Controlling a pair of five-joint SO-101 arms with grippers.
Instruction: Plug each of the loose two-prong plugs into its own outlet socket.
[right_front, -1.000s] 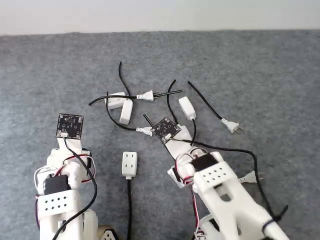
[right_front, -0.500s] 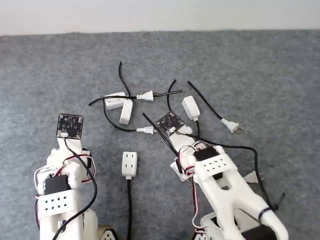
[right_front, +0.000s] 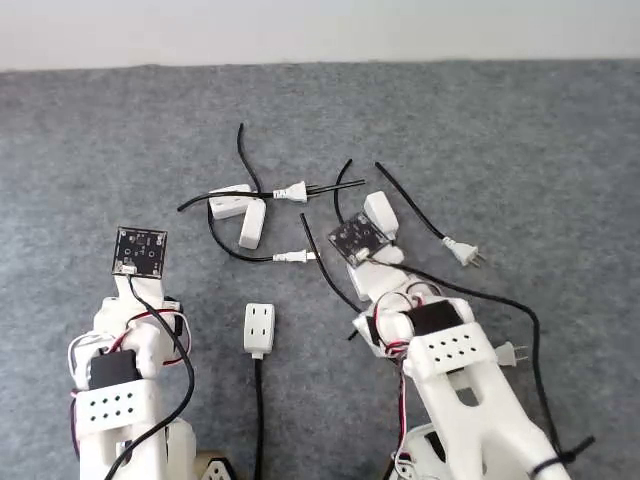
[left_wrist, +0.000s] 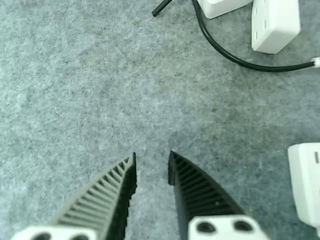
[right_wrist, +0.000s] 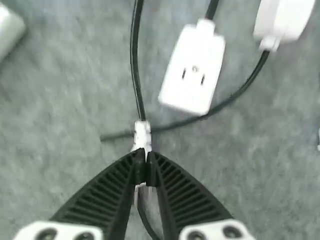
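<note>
From above, our right arm (right_front: 440, 350) has swung toward the white rectangular outlet socket (right_front: 378, 212); our left gripper (left_wrist: 151, 162) hangs slightly spread over grey carpet (left_wrist: 75, 75); our right gripper (right_wrist: 141, 152) pinches a small white two-prong plug (right_wrist: 141, 132) near that socket, so we judge insertion closer.

A matt grey felt-like cloth (right_front: 520, 130), fuzzy and coarse in its nap, covers the table. On it lie smooth white plastic outlet sockets (right_front: 259, 327) with a soft sheen, and thin black cords (right_front: 408, 200) in sleek, rubbery sheathing. A white moulded-plastic two-prong plug (right_front: 462, 252) shows bright bare-metal prongs. The left gripper (left_wrist: 152, 155) and right gripper (right_wrist: 145, 154) have matt black plastic fingers (left_wrist: 192, 192), ribbed along their inner faces. The small white plastic plug (right_wrist: 141, 134) between the right one's is smooth. The arm shells (right_front: 115, 400) are dull white plastic.
</note>
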